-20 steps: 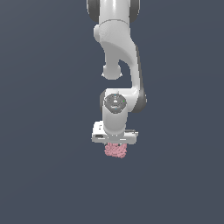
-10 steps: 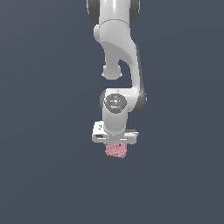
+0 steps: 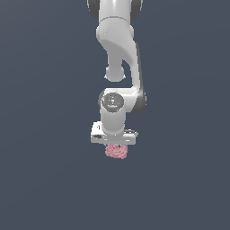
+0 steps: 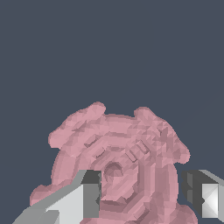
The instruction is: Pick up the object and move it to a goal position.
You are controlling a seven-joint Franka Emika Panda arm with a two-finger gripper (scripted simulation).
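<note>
Here the white arm (image 3: pixel 120 49) hangs straight down the middle of the exterior view, its wrist (image 3: pixel 113 102) turned toward the camera, with the flat white hand body below it. The gripper (image 3: pixel 116 147) points downward. Directly beneath the hand body sits the object (image 3: pixel 116 152), a small pink lumpy rosette, its upper part tucked up against the underside of the hand. In this view the fingers themselves are too short and too hidden to make out, and the object is narrower than the hand body above it.

The wrist view gives the closer look. The object (image 4: pixel 120 159) fills the lower half of the picture, showing swirled, petal-like ridges around a small hollow at its centre. Two fingers reach into the frame: one light grey finger with a dark pad (image 4: pixel 89 192) lies over the pink surface near its centre, and the other finger (image 4: pixel 201 194) stands just past the object's outer edge. The fingers are apart, with a wide stretch of the pink blob showing between them. Whether either pad actually presses on the object I cannot tell from these angles.

Everything around is the same plain dark blue-grey background (image 3: pixel 40 112), with no edge, corner or seam to place the object against.
</note>
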